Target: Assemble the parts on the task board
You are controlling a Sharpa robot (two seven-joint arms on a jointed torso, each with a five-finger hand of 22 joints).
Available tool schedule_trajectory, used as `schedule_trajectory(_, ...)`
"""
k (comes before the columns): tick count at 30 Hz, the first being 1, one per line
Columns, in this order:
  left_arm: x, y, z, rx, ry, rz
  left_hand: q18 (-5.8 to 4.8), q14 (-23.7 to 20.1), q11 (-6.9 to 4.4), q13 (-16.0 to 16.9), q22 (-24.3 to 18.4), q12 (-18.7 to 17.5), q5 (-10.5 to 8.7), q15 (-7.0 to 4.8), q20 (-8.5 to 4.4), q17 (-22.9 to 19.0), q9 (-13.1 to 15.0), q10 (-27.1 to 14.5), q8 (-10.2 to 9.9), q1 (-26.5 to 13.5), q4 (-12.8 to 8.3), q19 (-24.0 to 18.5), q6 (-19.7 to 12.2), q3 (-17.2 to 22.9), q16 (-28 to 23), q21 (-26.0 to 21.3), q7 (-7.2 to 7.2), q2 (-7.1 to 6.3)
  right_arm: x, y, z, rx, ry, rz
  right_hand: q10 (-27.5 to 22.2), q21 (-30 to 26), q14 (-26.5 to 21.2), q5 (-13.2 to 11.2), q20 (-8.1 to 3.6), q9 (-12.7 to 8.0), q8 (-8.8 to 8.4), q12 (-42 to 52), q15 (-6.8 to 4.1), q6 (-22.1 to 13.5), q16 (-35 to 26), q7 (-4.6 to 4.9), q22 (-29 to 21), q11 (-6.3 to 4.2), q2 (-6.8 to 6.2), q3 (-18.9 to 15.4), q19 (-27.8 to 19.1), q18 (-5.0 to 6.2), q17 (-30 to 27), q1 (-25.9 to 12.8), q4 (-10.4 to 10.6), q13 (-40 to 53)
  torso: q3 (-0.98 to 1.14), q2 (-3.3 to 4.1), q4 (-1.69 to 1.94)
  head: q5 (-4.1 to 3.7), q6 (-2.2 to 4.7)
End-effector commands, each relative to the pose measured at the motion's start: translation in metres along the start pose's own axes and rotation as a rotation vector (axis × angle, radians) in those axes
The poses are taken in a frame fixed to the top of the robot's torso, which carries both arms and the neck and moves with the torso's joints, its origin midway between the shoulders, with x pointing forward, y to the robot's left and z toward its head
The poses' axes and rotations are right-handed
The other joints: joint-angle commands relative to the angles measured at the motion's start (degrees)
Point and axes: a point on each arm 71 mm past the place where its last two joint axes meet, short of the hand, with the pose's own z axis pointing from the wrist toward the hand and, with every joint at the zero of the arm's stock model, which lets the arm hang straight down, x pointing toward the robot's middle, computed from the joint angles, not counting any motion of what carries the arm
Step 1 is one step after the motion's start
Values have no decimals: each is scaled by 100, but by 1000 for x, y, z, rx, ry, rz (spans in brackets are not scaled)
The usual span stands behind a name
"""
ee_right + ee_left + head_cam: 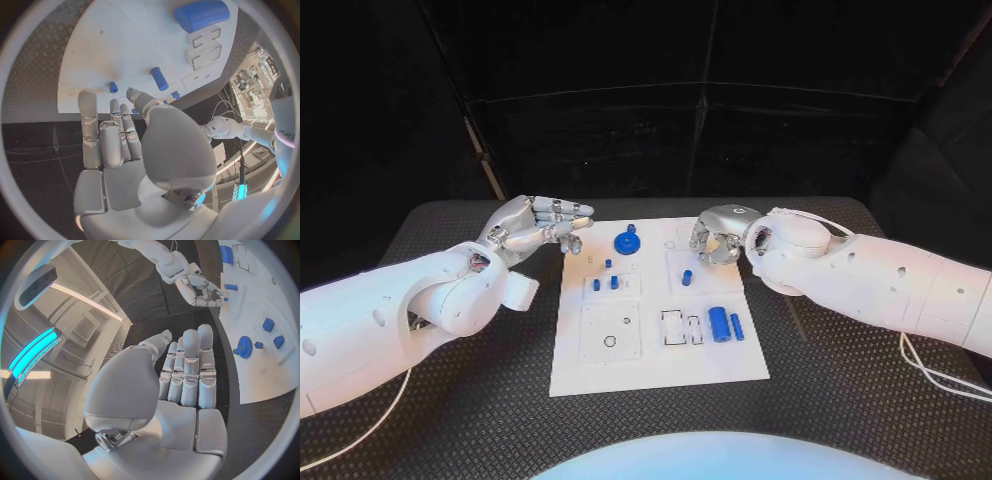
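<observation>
A: Near end first. We see the task board (589,372) mid-table, near strip bare. Just beyond, a square plate with a small ring hole (610,341) on the left, and on the right empty white slots (681,328) beside a fat blue cylinder (717,325) and a thinner blue pin (737,327), both lying flat.

B: So those look unassembled?

A: We judge so: they lie loose, and the slots beside them stay unfilled. Further in, a short blue peg (687,278) lies just right of the middle, and small blue pegs (606,281) cluster centre-left. We can't tell whether those stand seated or rest loose.

B: And the gear?

A: Blue gear (627,242) at the far left of the board, maybe on a post, too small to confirm.

B: Hands?

A: Left hand (535,229) hovers off the board's far-left corner, fingers stretched side by side, nothing in them; in the left wrist view its fingers (189,371) are plainly bare. Right hand (721,234) hangs over the far-right part of the board, fingers loosely curled but apart, gripping nothing; right wrist view shows its fingers (106,135) free above the board.

B: Progress?

A: Early, we reckon. Most parts remain to be placed; neither hand has picked one.
</observation>
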Motion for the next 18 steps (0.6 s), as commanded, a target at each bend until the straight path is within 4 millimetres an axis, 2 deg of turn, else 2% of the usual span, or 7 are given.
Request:
schedule_trajectory(1, 0, -4, -1, 29, -24, -36, 66, -42, 31, 10, -15, 40, -26, 9, 1, -11, 0, 4, -25, -2, -12, -51, 25, -40, -27, -34, 30, 34, 3, -1, 0, 17, 46, -55, 52, 25, 248, 54, -11, 1, 19, -60, 48, 64, -22, -7, 12, -2, -6, 42, 46, 4, -1, 54, -7, -48, 2, 0, -10, -8, -45)
schedule_trajectory(4, -1, -4, -2, 30, -26, -37, 66, -42, 31, 11, -17, 42, -26, 9, 1, -12, 0, 5, -24, 0, -13, -51, 26, -40, -28, -36, 31, 35, 3, -2, 1, 24, 52, -66, 72, 33, 249, 68, -12, -2, 20, -87, 46, 85, -21, -13, 20, -3, -4, 68, 51, 3, 1, 68, -16, -93, 11, -3, -3, -11, -85)
schedule_trajectory(8, -1, -5, -3, 31, -28, -38, 66, -42, 31, 12, -20, 45, -26, 8, 1, -13, 1, 5, -23, 2, -16, -50, 29, -41, -29, -38, 32, 36, 5, -2, 1, 32, 66, -77, 132, 54, 253, 78, -15, -3, 28, -129, 43, 141, -14, -18, 43, -6, 11, 125, 62, 0, 11, 87, -27, -173, 11, -2, -2, -2, -121)
schedule_trajectory(18, 0, -5, -4, 32, -28, -39, 67, -42, 32, 15, -28, 52, -25, 8, 1, -15, 1, 6, -21, 9, -22, -48, 34, -42, -31, -44, 36, 42, 6, -2, 2, 32, 69, -87, 326, 154, 273, 25, -34, -5, 51, -209, 22, 292, 30, -35, 164, -31, 114, 350, 112, -16, 70, 151, -62, -350, 18, 1, -7, 13, -169)
